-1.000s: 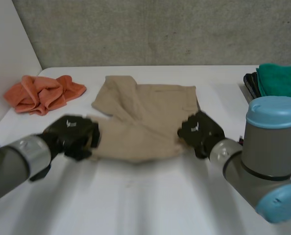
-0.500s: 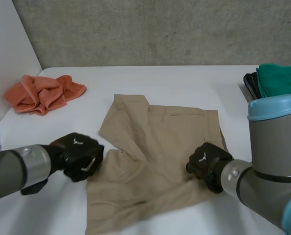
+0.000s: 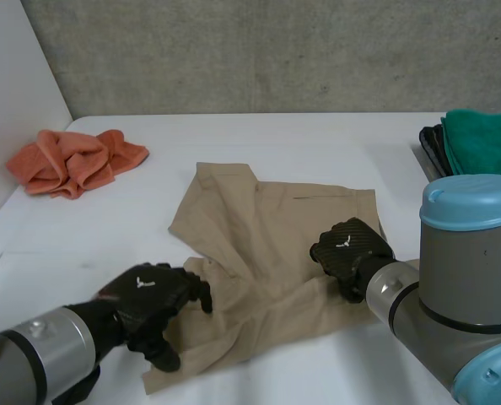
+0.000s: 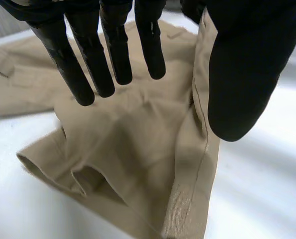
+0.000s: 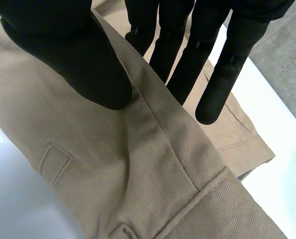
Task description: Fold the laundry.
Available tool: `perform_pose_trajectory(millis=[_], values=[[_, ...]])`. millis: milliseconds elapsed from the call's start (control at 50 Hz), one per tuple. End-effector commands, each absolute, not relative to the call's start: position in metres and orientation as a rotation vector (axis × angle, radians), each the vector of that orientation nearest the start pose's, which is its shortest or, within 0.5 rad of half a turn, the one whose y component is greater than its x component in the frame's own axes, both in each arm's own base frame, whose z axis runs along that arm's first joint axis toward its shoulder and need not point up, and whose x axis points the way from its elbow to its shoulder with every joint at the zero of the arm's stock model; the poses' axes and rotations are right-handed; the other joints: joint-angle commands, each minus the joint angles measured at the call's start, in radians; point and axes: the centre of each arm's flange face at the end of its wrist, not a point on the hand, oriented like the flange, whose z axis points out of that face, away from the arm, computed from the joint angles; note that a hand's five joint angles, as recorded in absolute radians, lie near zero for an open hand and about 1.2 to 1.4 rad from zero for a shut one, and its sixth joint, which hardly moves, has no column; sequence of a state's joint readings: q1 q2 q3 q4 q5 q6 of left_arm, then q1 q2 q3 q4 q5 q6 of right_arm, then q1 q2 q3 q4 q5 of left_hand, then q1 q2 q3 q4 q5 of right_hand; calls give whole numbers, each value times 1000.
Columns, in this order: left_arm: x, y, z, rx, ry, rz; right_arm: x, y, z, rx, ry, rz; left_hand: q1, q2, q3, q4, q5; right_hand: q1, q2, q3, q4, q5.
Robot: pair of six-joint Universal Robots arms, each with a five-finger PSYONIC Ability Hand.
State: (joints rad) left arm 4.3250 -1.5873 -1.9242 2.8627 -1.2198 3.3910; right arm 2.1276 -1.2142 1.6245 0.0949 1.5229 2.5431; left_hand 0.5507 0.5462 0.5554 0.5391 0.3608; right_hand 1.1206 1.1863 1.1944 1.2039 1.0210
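Note:
A tan garment [image 3: 267, 253] lies crumpled on the white table [image 3: 318, 143], its near-left corner folded over on itself. My left hand [image 3: 153, 304] hovers over that near-left corner, open, fingers straight and spread. In the left wrist view the left hand's fingers [image 4: 113, 45] and thumb stand apart above the tan garment [image 4: 138, 164], holding nothing. My right hand [image 3: 347, 249] is at the garment's right edge. In the right wrist view the right hand [image 5: 73, 55] pinches a raised fold of the tan garment [image 5: 138, 169] between thumb and fingers.
A crumpled orange cloth [image 3: 73, 160] lies at the far left of the table, beside a white wall [image 3: 14, 93]. A folded green towel [image 3: 487, 139] rests on a dark stack [image 3: 432, 148] at the far right edge.
Both hands pulled the garment toward the near edge. The left hand has since opened, let go of the near-left corner and dropped nearer. The right hand keeps its pinch.

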Motion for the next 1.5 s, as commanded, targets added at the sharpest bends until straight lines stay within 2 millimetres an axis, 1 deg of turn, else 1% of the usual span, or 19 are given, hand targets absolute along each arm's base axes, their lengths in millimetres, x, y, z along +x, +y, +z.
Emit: perform_pose_trajectory(millis=[20, 160, 220, 300, 440, 460, 480, 540, 620, 680, 820, 920, 1000, 1020, 1060, 1160, 1340, 1400, 1500], values=[[-232, -152, 169, 1258, 2868, -1405, 283, -200, 178, -1497, 2229, -1602, 118, 122, 113, 129, 133, 276, 210, 202, 192, 201], [-233, -157, 147, 1260, 2864, -1272, 280, -203, 182, -1472, 2235, -1630, 221, 225, 216, 232, 236, 276, 210, 202, 192, 201], [-234, -156, 146, 1271, 2865, -1266, 279, -205, 182, -1468, 2240, -1640, 396, 400, 391, 407, 411, 276, 210, 202, 192, 201], [-235, -157, 149, 1261, 2856, -1307, 278, -208, 181, -1458, 2246, -1651, 824, 829, 819, 836, 840, 276, 210, 202, 192, 201], [-238, -159, 169, 1227, 2804, -1510, 277, -210, 183, -1429, 2253, -1656, 846, 850, 841, 857, 861, 276, 210, 202, 192, 201], [-238, -160, 172, 1223, 2793, -1528, 277, -210, 184, -1422, 2256, -1658, 846, 850, 841, 857, 861, 121, 56, 47, 38, 46], [-238, -161, 174, 1218, 2785, -1541, 276, -209, 186, -1421, 2260, -1654, 846, 850, 841, 857, 861, -267, -333, -341, -350, -342], [-237, -167, 184, 1200, 2744, -1610, 268, -212, 198, -1391, 2286, -1655, 846, 850, 841, 857, 861, -689, -755, -763, -772, -764], [-234, -177, 192, 1177, 2708, -1659, 252, -222, 218, -1345, 2313, -1687, 846, 850, 841, 857, 861, -720, -786, -794, -803, -795], [-235, -178, 194, 1195, 2712, -1660, 243, -227, 223, -1353, 2326, -1659, 846, 850, 841, 857, 861, -720, -786, -794, -803, -795], [-237, -178, 193, 1224, 2726, -1652, 217, -220, 209, -1469, 2388, -1349, 846, 850, 841, 857, 861, -708, -774, -782, -792, -783], [-238, -181, 190, 1232, 2739, -1636, 208, -223, 198, -1439, 2407, -1341, 846, 850, 841, 857, 861, -702, -768, -776, -786, -777], [-239, -181, 188, 1235, 2758, -1612, 203, -225, 182, -1418, 2436, -1341, 846, 850, 841, 857, 861, -431, -496, -504, -514, -506], [-239, -179, 188, 1238, 2764, -1603, 202, -228, 175, -1409, 2447, -1342, 846, 850, 841, 857, 861, -104, -170, -178, -187, -179], [-238, -176, 187, 1242, 2778, -1578, 200, -228, 170, -1398, 2455, -1333, 846, 850, 841, 857, 861, 244, 178, 170, 161, 169], [-234, -167, 191, 1248, 2806, -1526, 198, -215, 164, -1392, 2470, -1253, 846, 850, 841, 857, 861, 276, 210, 202, 192, 201], [-226, -144, 206, 1309, 2864, -1426, 193, -180, 185, -1604, 2402, -1182, 846, 850, 841, 857, 861, 276, 210, 202, 192, 201], [-222, -123, 212, 1403, 2901, -1290, 189, -158, 199, -1730, 2361, -1108, 846, 850, 841, 857, 861, 276, 210, 202, 192, 201], [-211, -85, 223, 1615, 2924, -983, 186, -138, 216, -1904, 2250, -1101, 846, 850, 841, 857, 861, 276, 210, 202, 192, 201]])
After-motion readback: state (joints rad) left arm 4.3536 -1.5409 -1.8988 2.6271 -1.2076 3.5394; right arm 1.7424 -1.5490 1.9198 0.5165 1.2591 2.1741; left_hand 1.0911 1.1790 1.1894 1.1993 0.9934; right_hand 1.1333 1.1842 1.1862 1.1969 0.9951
